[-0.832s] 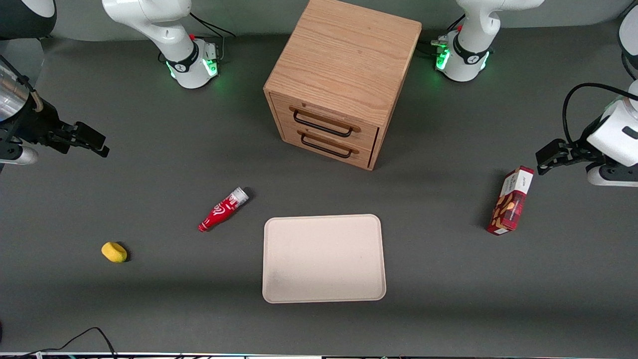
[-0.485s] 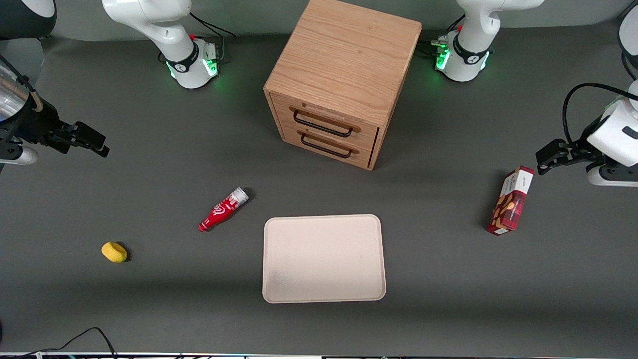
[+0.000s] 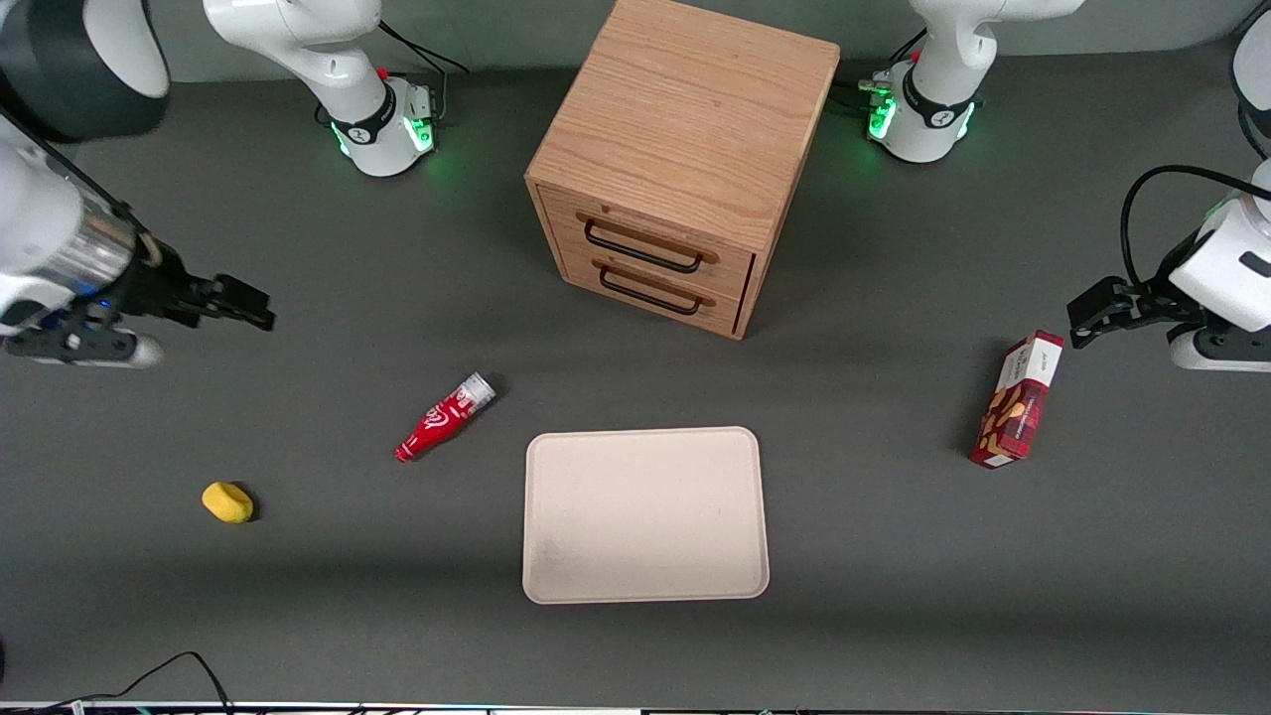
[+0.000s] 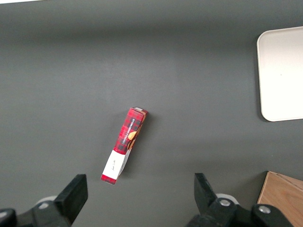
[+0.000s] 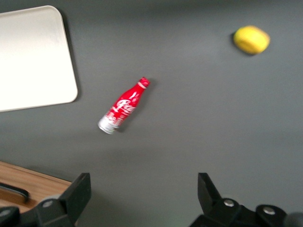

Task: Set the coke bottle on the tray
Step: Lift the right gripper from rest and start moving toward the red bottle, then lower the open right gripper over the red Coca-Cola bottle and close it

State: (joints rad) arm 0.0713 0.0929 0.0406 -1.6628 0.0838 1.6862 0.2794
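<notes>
The coke bottle (image 3: 446, 416) lies on its side on the dark table, beside the tray and a little farther from the front camera than the tray's near half. It also shows in the right wrist view (image 5: 122, 107). The beige tray (image 3: 645, 514) lies flat near the table's middle, in front of the wooden drawer cabinet; its corner shows in the right wrist view (image 5: 33, 61). My gripper (image 3: 248, 310) is open and empty, above the table toward the working arm's end, well apart from the bottle. Its fingers (image 5: 80, 189) frame bare table.
A wooden two-drawer cabinet (image 3: 685, 159) stands farther from the front camera than the tray. A yellow lump (image 3: 227, 501) lies toward the working arm's end, also in the right wrist view (image 5: 251, 39). A red snack box (image 3: 1018, 399) lies toward the parked arm's end.
My gripper has moved in from the table's end toward the bottle and slightly nearer the front camera. The bottle, tray and other things have not moved.
</notes>
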